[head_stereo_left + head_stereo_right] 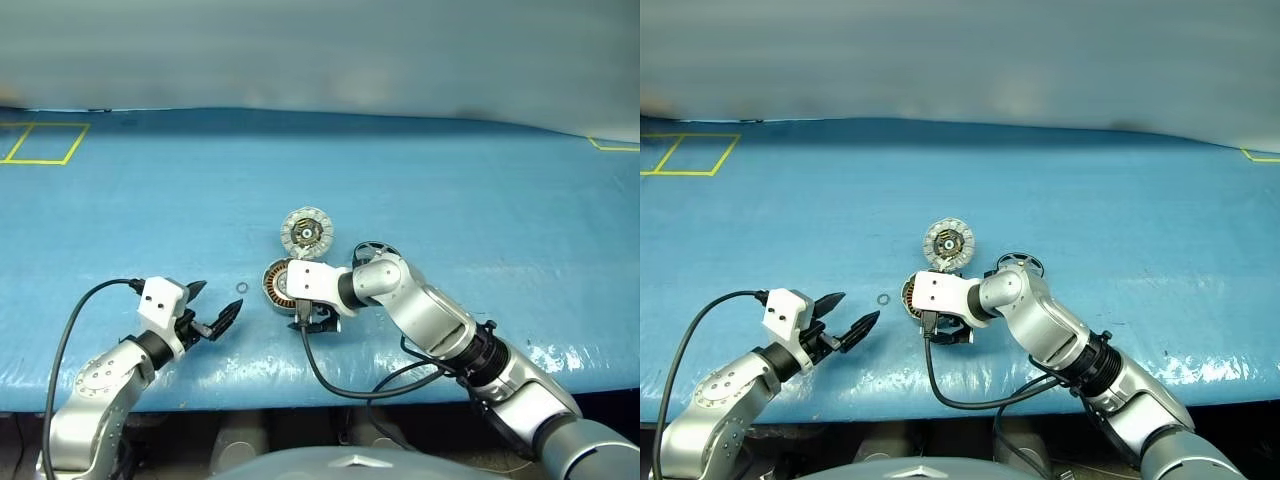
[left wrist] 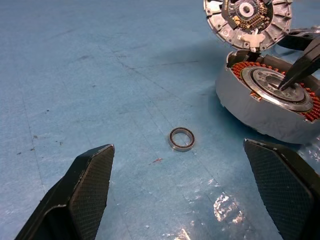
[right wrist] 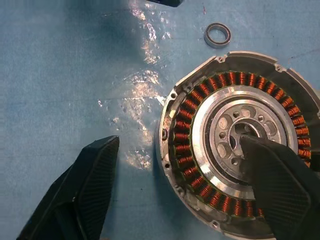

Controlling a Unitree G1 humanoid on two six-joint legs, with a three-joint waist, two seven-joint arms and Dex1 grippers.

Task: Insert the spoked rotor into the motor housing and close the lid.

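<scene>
Blue sheeting covers the desk. Left fingers are spread, a washer between them. Right fingers, spread, straddle the housing rim, lid beyond.

You're looking at a wide table covered in a blue sheet, wrinkled and glossy along the near edge where it throws back light in white patches. Yellow tape marks out rectangles at the far left corner, and another tape corner sits at the far right. Behind the table there's a plain grey-green wall, and under the near edge it's dark floor.
</scene>
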